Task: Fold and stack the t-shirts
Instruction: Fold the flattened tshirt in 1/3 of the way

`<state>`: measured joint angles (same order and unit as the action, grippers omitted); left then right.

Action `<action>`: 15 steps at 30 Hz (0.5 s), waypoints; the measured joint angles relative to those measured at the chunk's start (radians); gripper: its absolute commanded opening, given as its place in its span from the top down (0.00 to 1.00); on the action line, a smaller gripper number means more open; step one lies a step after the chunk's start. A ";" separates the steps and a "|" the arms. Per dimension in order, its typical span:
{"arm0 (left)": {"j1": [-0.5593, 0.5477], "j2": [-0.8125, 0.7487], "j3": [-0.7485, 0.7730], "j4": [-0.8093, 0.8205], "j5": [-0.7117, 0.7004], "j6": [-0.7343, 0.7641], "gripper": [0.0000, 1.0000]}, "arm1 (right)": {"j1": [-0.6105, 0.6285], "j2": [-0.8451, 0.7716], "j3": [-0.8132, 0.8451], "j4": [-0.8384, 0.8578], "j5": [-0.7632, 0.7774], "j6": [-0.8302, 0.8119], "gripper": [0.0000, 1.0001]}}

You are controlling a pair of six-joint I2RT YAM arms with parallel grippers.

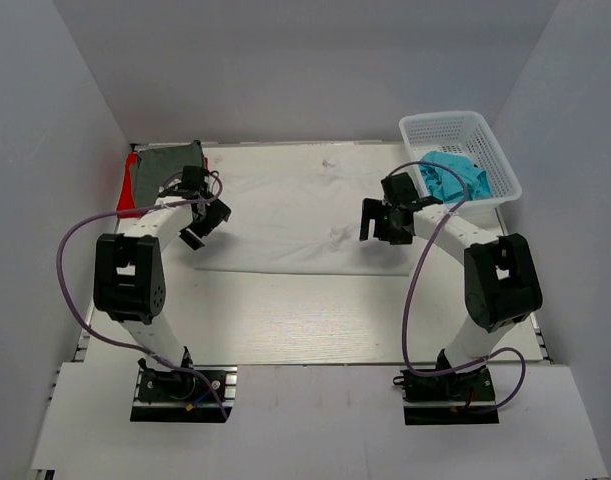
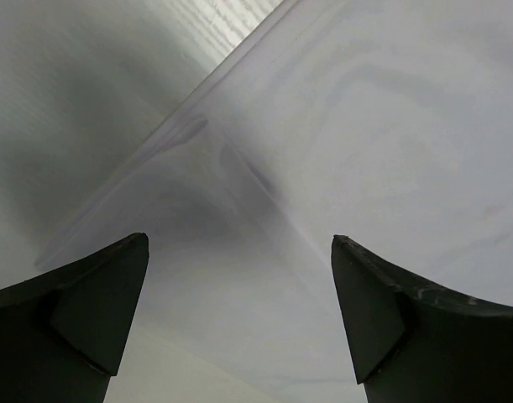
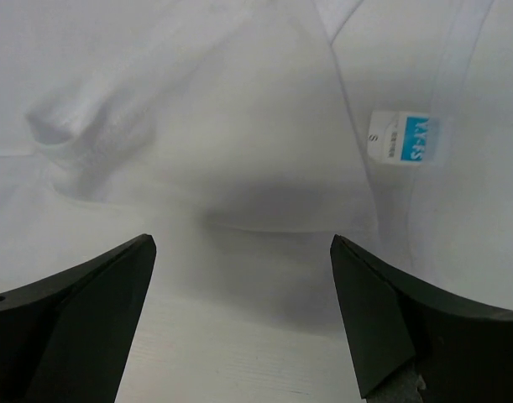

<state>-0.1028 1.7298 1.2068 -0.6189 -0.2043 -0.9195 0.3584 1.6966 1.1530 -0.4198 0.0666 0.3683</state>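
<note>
Left gripper (image 1: 203, 224) was spread wide and empty, hanging over the left edge of the white t-shirt (image 1: 285, 215). The shirt lay flat across the middle of the tabletop (image 1: 285, 320). In the far left corner the dark grey t-shirt (image 1: 165, 165) sat on the red t-shirt (image 1: 125, 190), which I read as the stack.

Right gripper (image 1: 378, 218) was also spread and empty, over the shirt's right side near the neck label (image 3: 399, 138). Teal t-shirt (image 1: 455, 175) was in the basket (image 1: 445, 122), far right, unfolded.

Judgement: white shirt was mid-fold. Pinch both sides at the cloth edge, level with each other, and catch all layers so the fold line stays straight.

Room: bare tabletop nearside of the shirt was free for the fold. It was tighter at the left wall (image 1: 45, 150) by the stack, and at the basket beside the right arm.
</note>
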 measured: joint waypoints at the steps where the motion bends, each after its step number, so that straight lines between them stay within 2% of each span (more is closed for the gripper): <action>1: -0.005 0.019 -0.001 0.003 0.006 0.004 0.01 | 0.000 0.000 -0.023 0.016 -0.013 0.006 0.10; 6: -0.019 0.096 -0.031 -0.010 0.006 0.019 0.01 | 0.000 0.000 -0.123 0.069 -0.049 0.043 0.10; 10: -0.021 0.027 -0.122 0.035 0.004 0.024 0.01 | 0.000 -0.046 -0.214 0.140 -0.055 0.071 0.10; 15: -0.026 -0.096 -0.272 0.077 0.009 0.026 0.01 | 0.005 -0.218 -0.401 0.185 -0.063 0.122 0.13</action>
<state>-0.1291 1.6341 0.9348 -0.5423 -0.1951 -0.8936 0.3630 1.4784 0.7521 -0.2352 0.0032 0.4900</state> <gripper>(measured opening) 0.993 0.885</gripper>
